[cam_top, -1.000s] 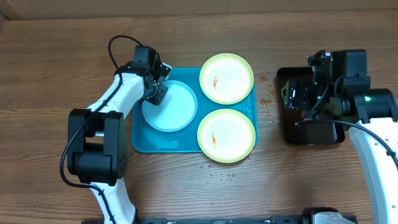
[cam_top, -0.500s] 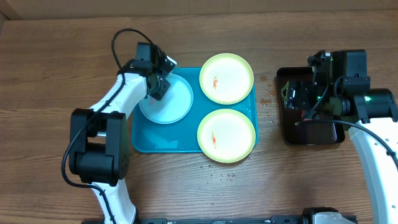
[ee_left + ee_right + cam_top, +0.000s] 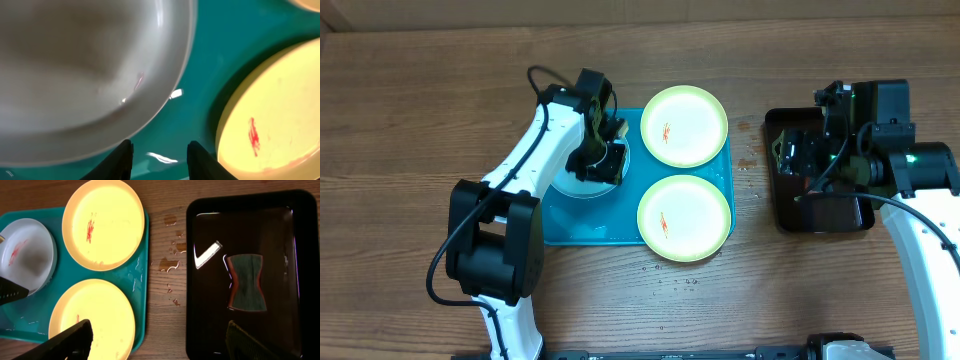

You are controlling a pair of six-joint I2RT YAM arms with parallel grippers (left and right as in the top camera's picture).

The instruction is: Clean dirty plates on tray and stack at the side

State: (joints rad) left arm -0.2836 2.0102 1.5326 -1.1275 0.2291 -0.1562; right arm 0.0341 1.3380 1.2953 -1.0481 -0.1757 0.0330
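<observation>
Only wrist-side: smear point(image 3: 19, 246) on small plate point(image 3: 27, 262)

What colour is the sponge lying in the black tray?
The sponge is teal with orange edges, clearest in the right wrist view.

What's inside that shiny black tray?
A teal sponge with orange edges lies flat in the black tray, whose floor looks wet. Nothing else shows there. Overhead, the right arm hides much of it; one finger of the right tool covers part of its lower edge.
</observation>
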